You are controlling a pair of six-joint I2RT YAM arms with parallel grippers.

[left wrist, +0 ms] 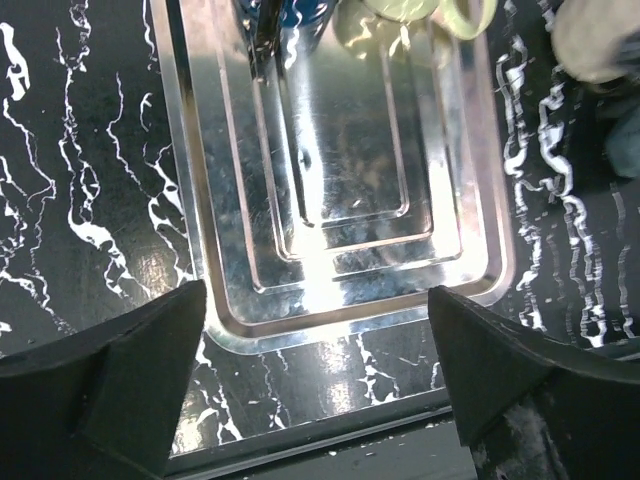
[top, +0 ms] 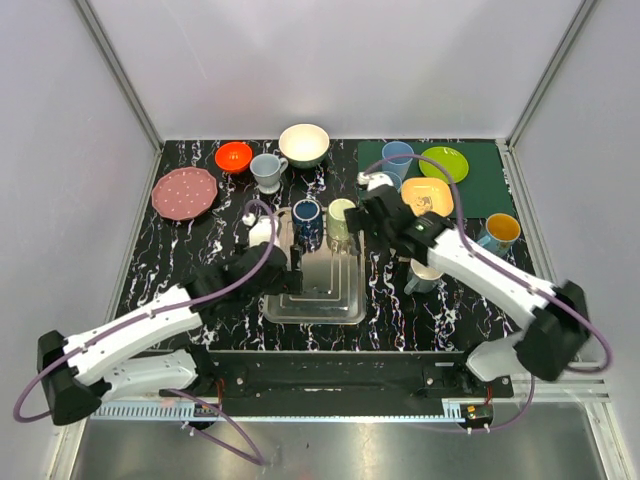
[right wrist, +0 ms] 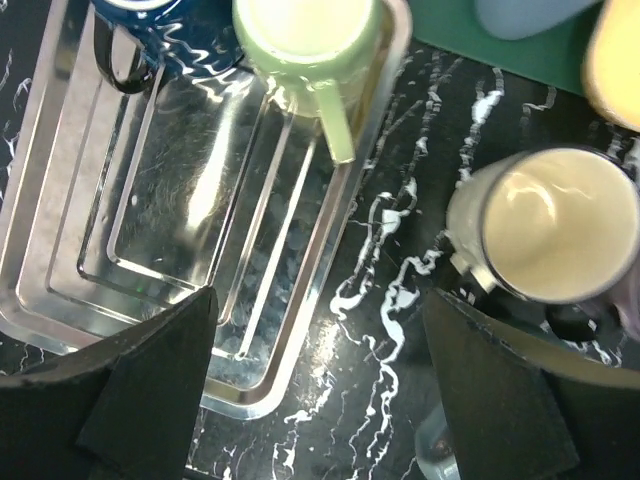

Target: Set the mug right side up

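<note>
The mug (top: pixel 342 215) to be turned is taken to be the pale green one. It is judged to stand mouth down, since its top is seen as a flat pale disc rather than a hollow. It is set on the far end of the tray (top: pixel 312 320), near that tray's far right corner, with a blue mug (top: pixel 306 213) just beside it on the left. This puts it about mid-table (top: pixel 175 240), a little toward the far edge. Its long axis is upright, and its handle (right wrist: pixel 338 125) is turned toward the right pincer (top: pixel 368 212). That pincer is found just beside the mug on the side of the right edge, released, with nothing between its fingers. The left pincer (top: pixel 288 262), likewise released and empty, is held over the near part of the tray, farther off. The right arm is therefore judged the better placed for the grasp.
</note>
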